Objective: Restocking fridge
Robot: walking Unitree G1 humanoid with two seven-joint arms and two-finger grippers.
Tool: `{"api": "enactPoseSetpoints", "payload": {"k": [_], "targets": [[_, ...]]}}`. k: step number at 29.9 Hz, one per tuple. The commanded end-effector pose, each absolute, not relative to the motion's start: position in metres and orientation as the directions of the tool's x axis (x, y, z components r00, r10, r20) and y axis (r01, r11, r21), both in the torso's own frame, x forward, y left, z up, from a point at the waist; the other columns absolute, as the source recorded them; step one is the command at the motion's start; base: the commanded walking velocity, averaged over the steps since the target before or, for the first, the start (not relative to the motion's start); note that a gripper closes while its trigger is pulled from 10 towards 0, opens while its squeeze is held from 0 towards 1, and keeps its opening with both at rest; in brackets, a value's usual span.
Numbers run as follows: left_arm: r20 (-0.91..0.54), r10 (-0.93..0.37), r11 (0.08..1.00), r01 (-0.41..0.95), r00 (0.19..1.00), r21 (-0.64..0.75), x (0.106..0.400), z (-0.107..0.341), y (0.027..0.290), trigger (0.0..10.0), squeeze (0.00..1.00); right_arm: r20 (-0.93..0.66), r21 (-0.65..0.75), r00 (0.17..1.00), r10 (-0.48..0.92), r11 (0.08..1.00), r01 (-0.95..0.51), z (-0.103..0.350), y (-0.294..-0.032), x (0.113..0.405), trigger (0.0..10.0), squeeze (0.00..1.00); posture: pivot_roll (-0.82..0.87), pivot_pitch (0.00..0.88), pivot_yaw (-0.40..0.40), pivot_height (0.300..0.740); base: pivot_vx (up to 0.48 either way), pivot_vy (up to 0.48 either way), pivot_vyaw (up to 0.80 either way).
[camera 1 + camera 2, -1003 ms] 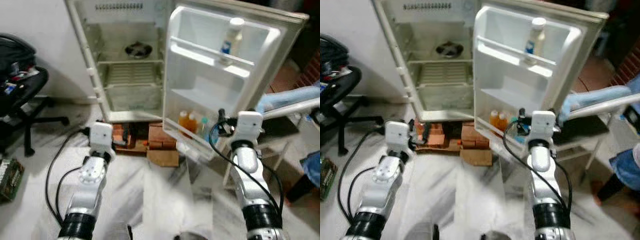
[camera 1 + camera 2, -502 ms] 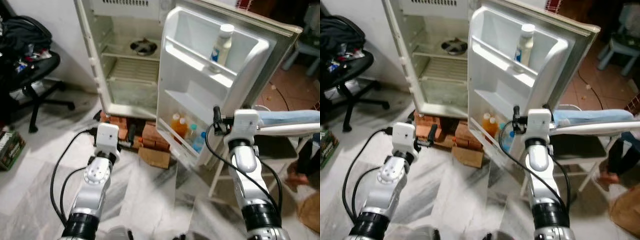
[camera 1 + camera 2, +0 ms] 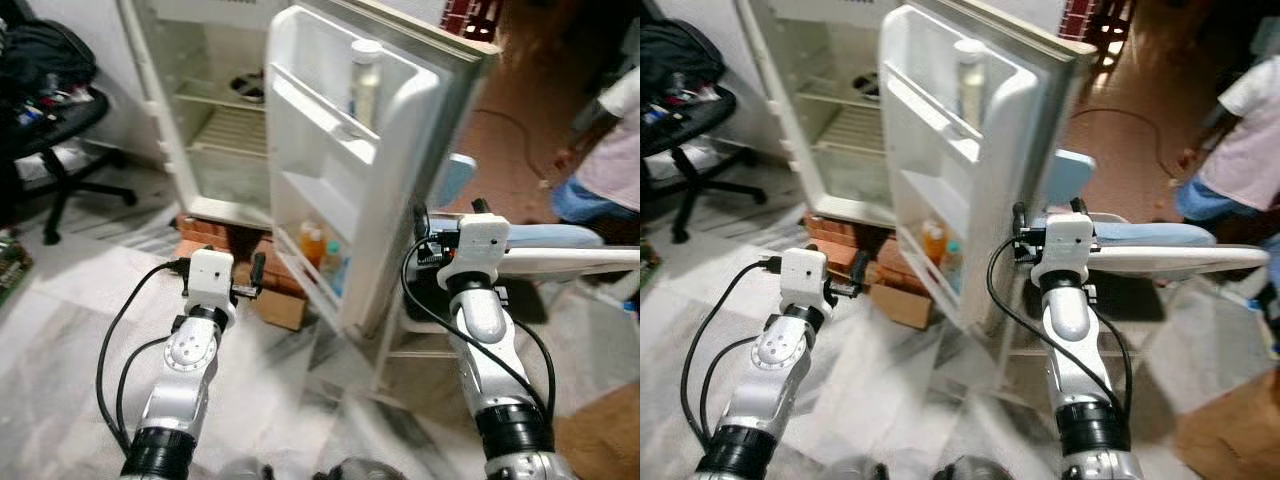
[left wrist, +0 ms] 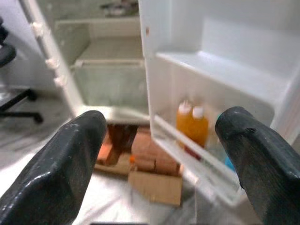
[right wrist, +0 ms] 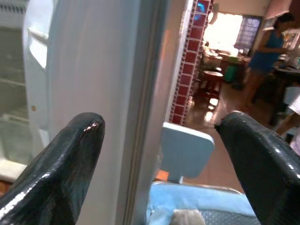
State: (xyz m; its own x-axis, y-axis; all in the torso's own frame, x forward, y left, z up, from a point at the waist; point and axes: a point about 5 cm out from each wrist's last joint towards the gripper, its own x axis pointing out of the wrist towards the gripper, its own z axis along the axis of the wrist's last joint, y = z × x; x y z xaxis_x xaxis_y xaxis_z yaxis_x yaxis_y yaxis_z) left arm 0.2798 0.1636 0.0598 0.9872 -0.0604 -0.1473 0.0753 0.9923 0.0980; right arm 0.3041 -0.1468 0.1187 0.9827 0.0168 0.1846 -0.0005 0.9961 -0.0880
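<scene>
Left pincer: fingers spread wide, nothing between them; it hangs low at centre-left of the left eye view, aimed at the foot of the open fridge door.
Right pincer: also wide and empty, at centre-right, level with the door's outer edge and just beside a light-blue chair.
Door shelves: a white bottle stands upright in the top rack; orange bottles sit together in the bottom rack, beside something blue too blurred to name.
Fridge cabinet: upper left of the frame, shelves nearly bare, one dark round item on the upper shelf.
Step in hand: judged an approach, with no stock held yet.
Doing it well: likely square up to the door first, keep the right arm off its edge so it does not swing, and mind the person at far right.
</scene>
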Motion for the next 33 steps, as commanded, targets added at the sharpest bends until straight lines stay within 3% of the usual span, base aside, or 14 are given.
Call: {"api": "enactPoseSetpoints", "payload": {"k": [1,10,21,29,33], "targets": [[-0.142,-0.052,0.994,0.065,0.988,0.088,0.282,0.062,0.163,10.0,0.00,0.215,-0.095,0.977,0.002,0.995,0.019,0.126,-0.154,0.306,10.0,0.00,-0.01,0.000,-0.026,0.740,0.000,-0.472,0.00],[-0.147,-0.038,0.995,0.051,0.988,0.084,0.284,0.062,0.163,10.0,0.00,0.229,-0.095,0.973,0.030,0.995,-0.009,0.130,-0.149,0.309,10.0,0.00,-0.01,0.000,-0.030,0.740,0.000,-0.464,0.70],[-0.137,0.000,0.998,0.009,0.991,0.061,0.284,0.065,0.167,10.0,0.00,0.234,-0.075,0.972,0.029,0.997,-0.011,0.134,-0.150,0.315,10.0,0.00,-0.01,0.000,-0.033,0.740,0.000,0.000,0.80],[-0.110,-0.026,0.999,0.030,0.994,0.038,0.283,0.068,0.168,10.0,0.00,0.212,-0.085,0.977,0.014,0.996,0.004,0.129,-0.153,0.313,10.0,0.00,0.00,0.000,-0.035,0.740,0.105,0.000,0.00],[-0.100,-0.044,0.999,0.047,0.994,0.027,0.276,0.070,0.170,10.0,0.00,0.163,-0.127,0.986,0.015,0.992,0.006,0.114,-0.162,0.298,10.0,0.00,0.00,0.000,-0.035,0.740,0.388,0.000,0.00]]}}
